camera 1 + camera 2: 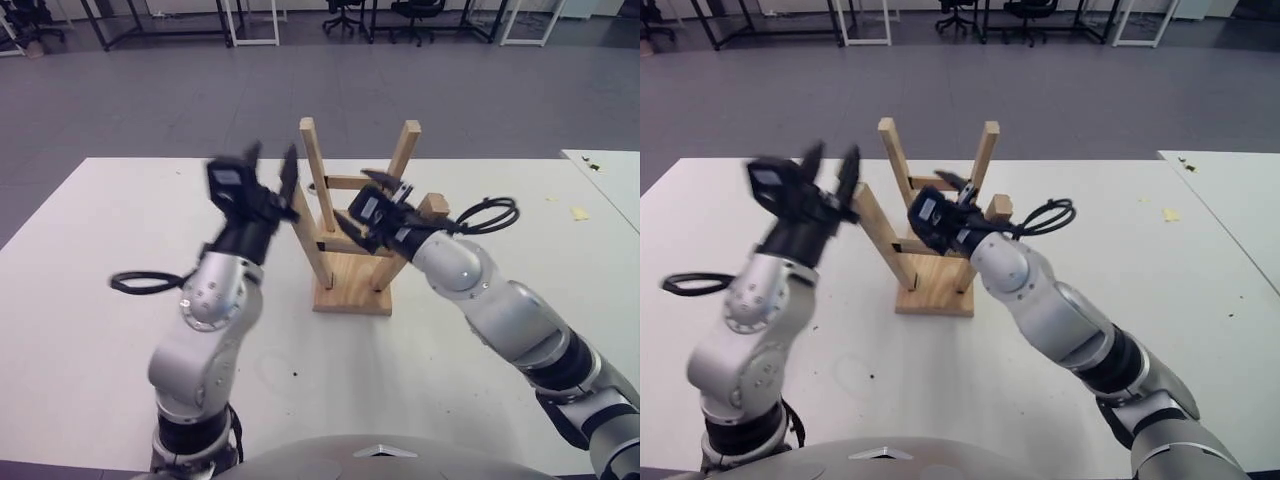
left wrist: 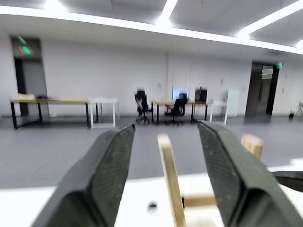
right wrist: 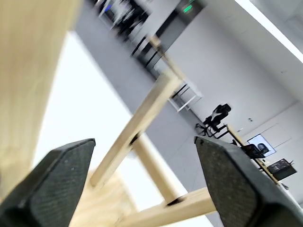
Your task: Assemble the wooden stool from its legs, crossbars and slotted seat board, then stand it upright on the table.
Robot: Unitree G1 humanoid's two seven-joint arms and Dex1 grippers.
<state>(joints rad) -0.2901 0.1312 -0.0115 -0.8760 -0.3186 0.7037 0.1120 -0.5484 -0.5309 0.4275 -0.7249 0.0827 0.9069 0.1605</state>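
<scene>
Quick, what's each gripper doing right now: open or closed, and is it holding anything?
Left gripper: open, holding nothing, raised beside the upturned stool.
Right gripper: open, holding nothing, in among the stool's legs.

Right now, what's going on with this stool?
The wooden stool stands upside down on the white table, with its seat board flat on the surface, its legs pointing up and crossbars fitted between them. The left gripper is open beside the near leg. The right gripper is open at the crossbars from the other side. Neither holds anything, and the stool has not yet been turned upright.
</scene>
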